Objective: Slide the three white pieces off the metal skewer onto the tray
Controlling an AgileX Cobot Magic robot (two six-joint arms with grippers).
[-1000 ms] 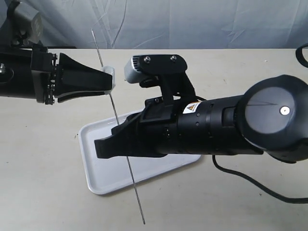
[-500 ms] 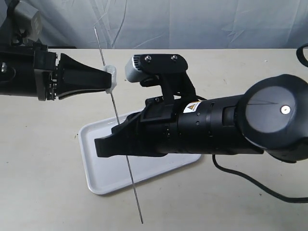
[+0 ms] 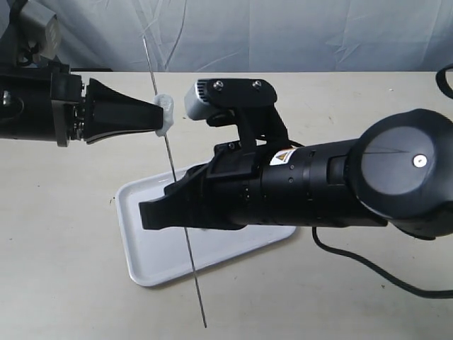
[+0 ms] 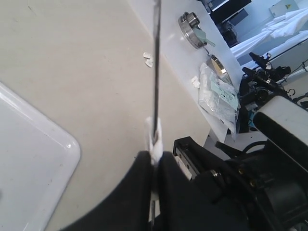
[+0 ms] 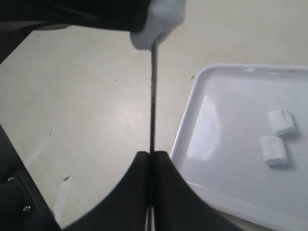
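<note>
Left: the left gripper [image 3: 157,115], partly open a second ago, now has its jaws pressed in on the third white piece [image 3: 164,113], which sits high on the metal skewer [image 3: 168,152]; the left wrist view shows the same white lump pinched at the fingertips with the rod running through it. Centre: the skewer slants steeply over the table, its upper end against the backdrop and its lower end beyond the tray's near rim; it has turned slightly more upright over the last second. Below it lies the tray [image 3: 156,258], flat on the table. Right: the right gripper [image 3: 152,214] is closed on the skewer below the piece, its fingers [image 5: 139,166] meeting around the rod in the right wrist view. That view also shows one loose white piece [image 5: 281,121] and another loose white piece [image 5: 273,150] lying near each other inside the tray. By this evidence two pieces are off and one is left; with the last one now clamped, the step in hand is probably drawing rod and piece apart over the tray.
</note>
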